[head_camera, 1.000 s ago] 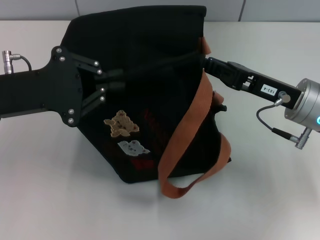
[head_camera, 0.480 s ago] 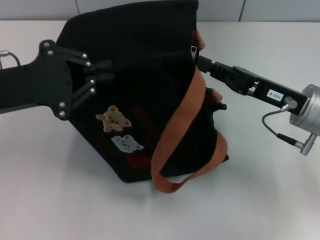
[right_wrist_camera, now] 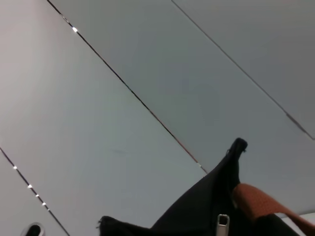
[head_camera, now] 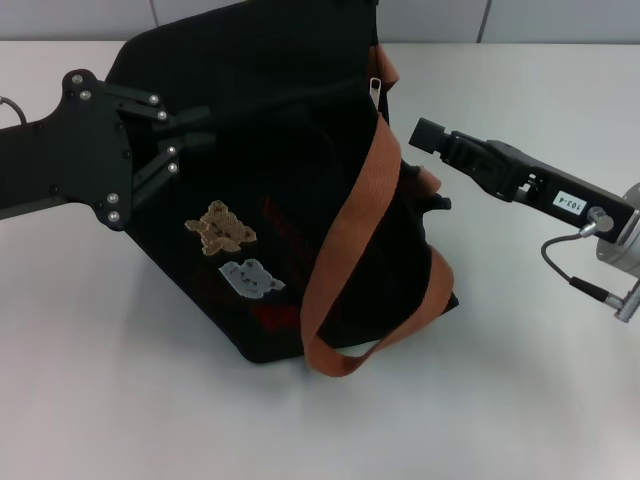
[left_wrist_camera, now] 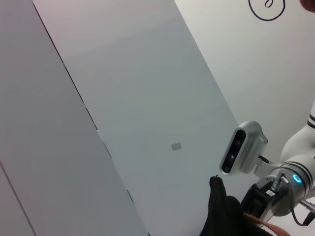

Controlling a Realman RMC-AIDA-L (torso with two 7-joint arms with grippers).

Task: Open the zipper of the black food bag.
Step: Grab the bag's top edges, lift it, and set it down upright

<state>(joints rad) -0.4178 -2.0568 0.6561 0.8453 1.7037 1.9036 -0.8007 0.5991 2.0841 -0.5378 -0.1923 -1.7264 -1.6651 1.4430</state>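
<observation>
Two grippers in head view, both moved since the earlier frames. Right gripper (head_camera: 425, 135) was at the bag's (head_camera: 270, 160) top right edge, right by the orange strap (head_camera: 355, 230); now it is pulled back to the right, off the fabric, with a clear gap of table (head_camera: 120, 400) between its tip and the bag. It holds nothing; fingers look closed together, but can't tell for sure from this angle. Left gripper (head_camera: 200, 135) has shifted left and slightly far, and the bag went with it: bear patches (head_camera: 222, 228) sit further left than before and the bag's top right corner has tipped up and away. Left fingers are pinched onto the fabric at the bag's upper left, narrow gap, gripping cloth.

Bag: black, boxy, slumped on the white table at centre, leaning with its top toward the far side. Tan bear patch over a white one, red mark below them on the front face. One strap runs down the right side and loops onto the table at the near edge.

Zipper (head_camera: 290, 105): thin dark seam across the top, hard to separate from the fabric. Silver pull (head_camera: 377, 92) hangs at the right end near the strap, also visible in right wrist view (right_wrist_camera: 223, 225). How far it's open: can't tell.
</observation>
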